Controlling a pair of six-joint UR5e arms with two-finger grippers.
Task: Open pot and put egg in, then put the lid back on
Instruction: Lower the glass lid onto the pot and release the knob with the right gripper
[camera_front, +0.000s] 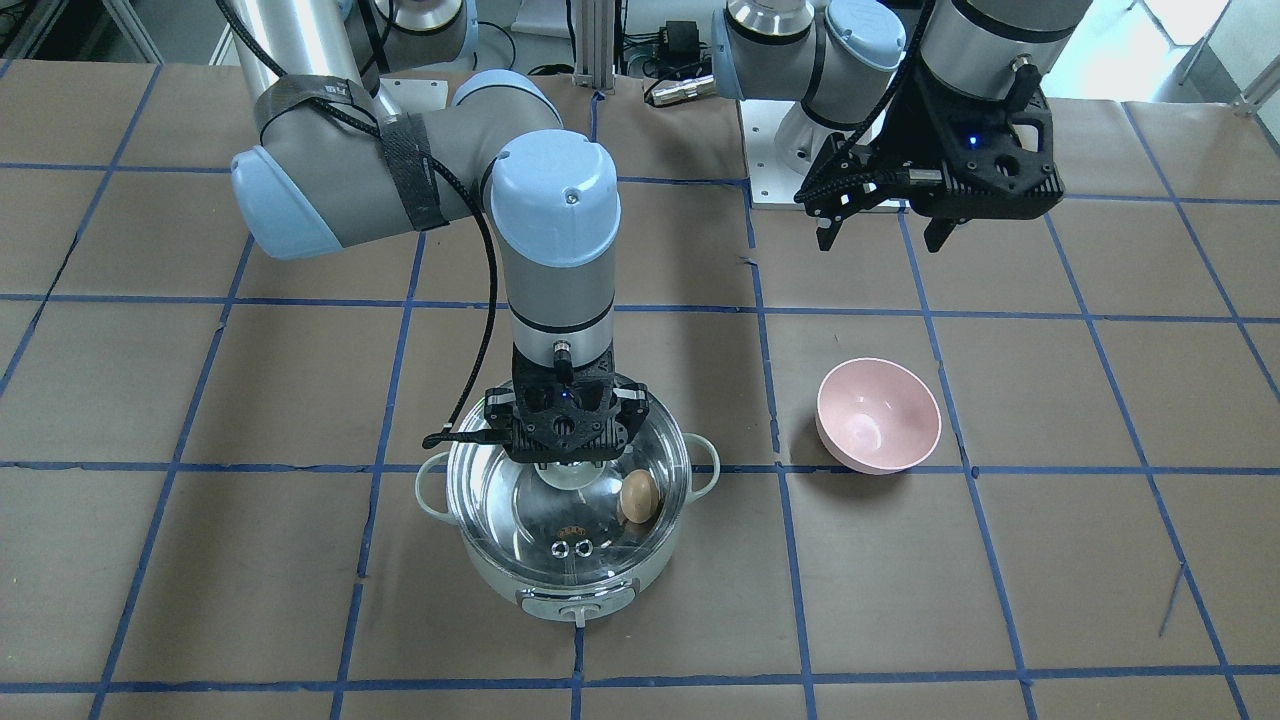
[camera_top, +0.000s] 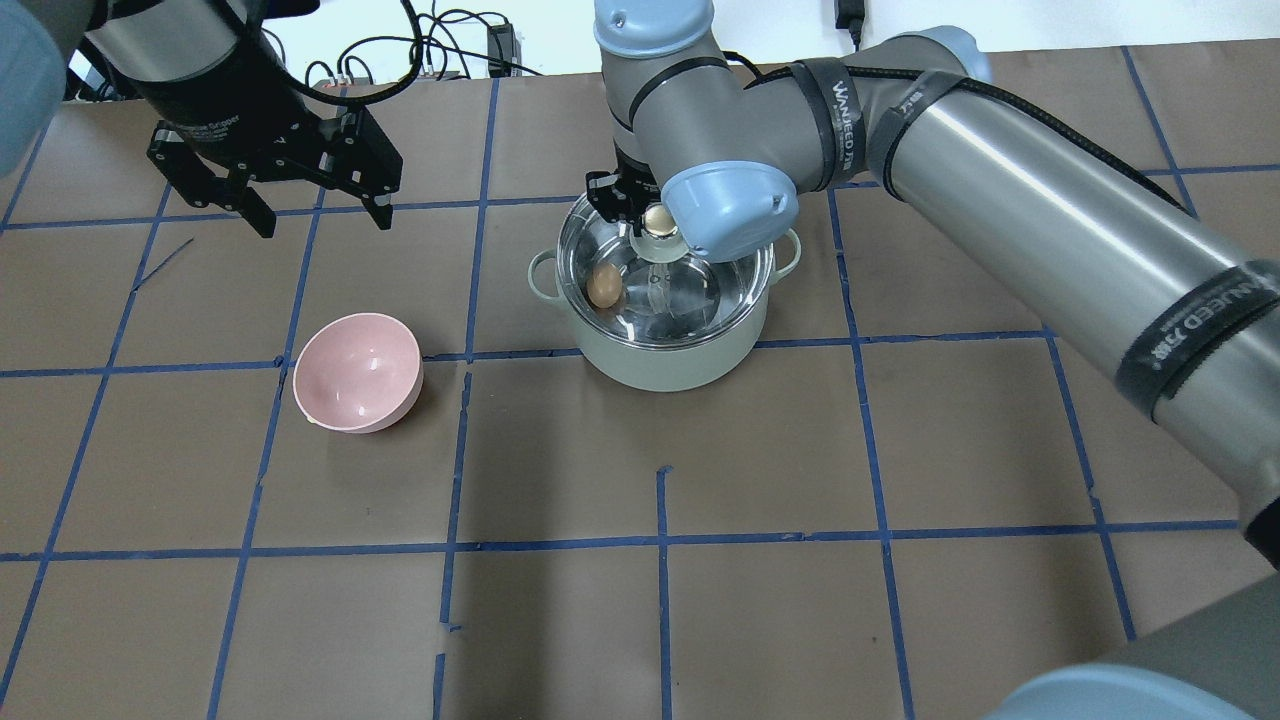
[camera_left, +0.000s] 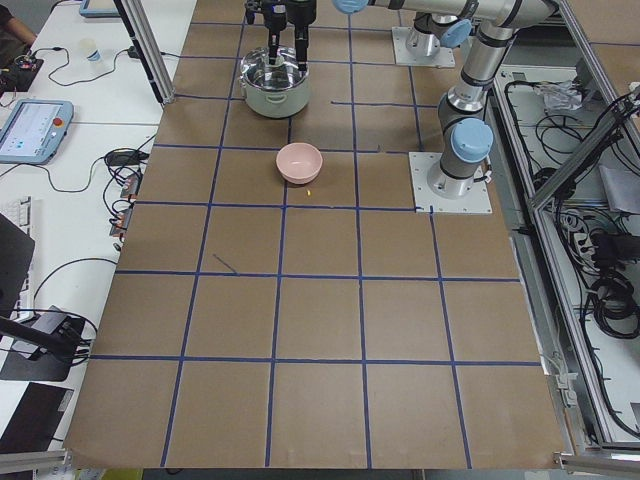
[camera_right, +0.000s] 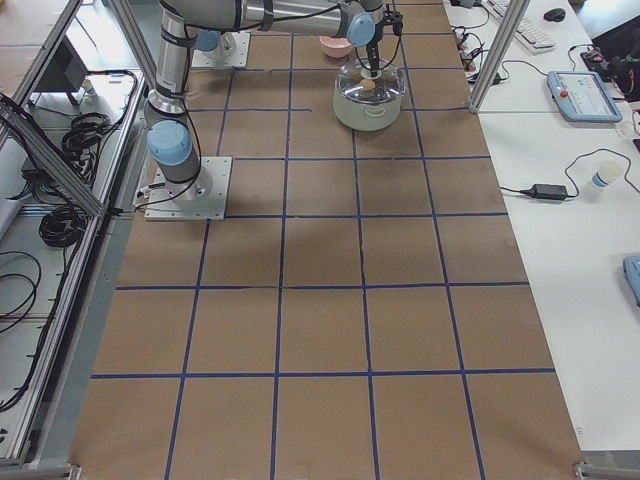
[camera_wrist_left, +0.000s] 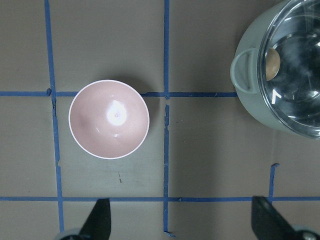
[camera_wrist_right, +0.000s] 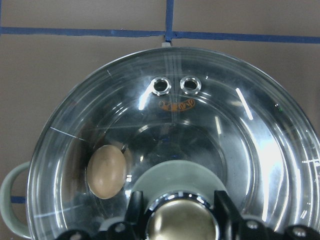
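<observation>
The pot stands on the table with the glass lid sitting on it. The brown egg lies inside the pot, seen through the glass, and shows in the right wrist view too. My right gripper points straight down over the lid's centre, with a finger on each side of the cream-gold knob, shut on it. My left gripper is open and empty, raised over the table well away from the pot, above and behind the pink bowl.
An empty pink bowl stands on the brown paper, to the pot's left as the overhead view shows it. Blue tape lines grid the table. The arm bases and cables are at the table's robot side.
</observation>
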